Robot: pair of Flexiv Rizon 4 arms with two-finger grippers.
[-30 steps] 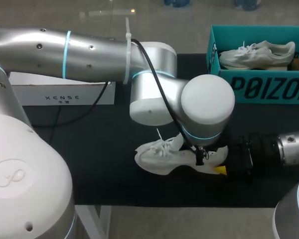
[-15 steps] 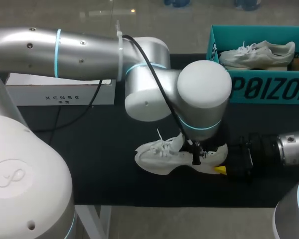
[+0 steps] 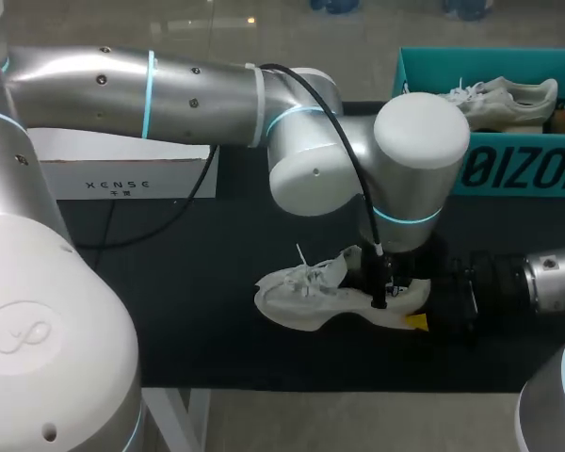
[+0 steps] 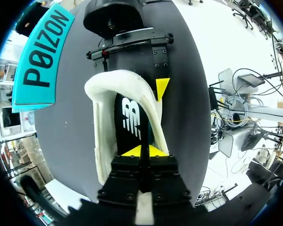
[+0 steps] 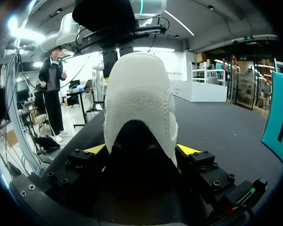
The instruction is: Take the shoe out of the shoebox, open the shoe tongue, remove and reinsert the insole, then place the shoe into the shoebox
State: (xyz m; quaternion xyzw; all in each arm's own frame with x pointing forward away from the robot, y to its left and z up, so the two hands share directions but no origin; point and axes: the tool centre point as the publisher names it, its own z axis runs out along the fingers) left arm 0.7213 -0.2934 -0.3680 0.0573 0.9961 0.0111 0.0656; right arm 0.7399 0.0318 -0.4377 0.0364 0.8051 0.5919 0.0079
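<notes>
A white shoe (image 3: 311, 294) lies on the black table, toe toward my left. My right gripper (image 3: 424, 315) is shut on its heel (image 5: 140, 101), with a yellow tip (image 5: 188, 149) on either side. My left gripper (image 4: 141, 151) hangs over the shoe's opening (image 3: 381, 287) with its yellow tips almost together. It sits at the near end of the black insole (image 4: 131, 120), which lies inside the shoe. I cannot tell if it touches the insole. The teal shoebox (image 3: 508, 174) at the back right holds a second white shoe (image 3: 490, 102).
A white box (image 3: 122, 174) sits at the back left, with a black cable (image 3: 141, 231) trailing in front of it. My left arm's big joints (image 3: 358, 169) hang over the middle of the table. The shoebox wall (image 4: 37, 61) stands well apart from the shoe.
My left arm's wrist and elbow joints have swung to the right and slightly back. Its gripper has stayed over the shoe's opening. The shoe and right gripper have not moved.
</notes>
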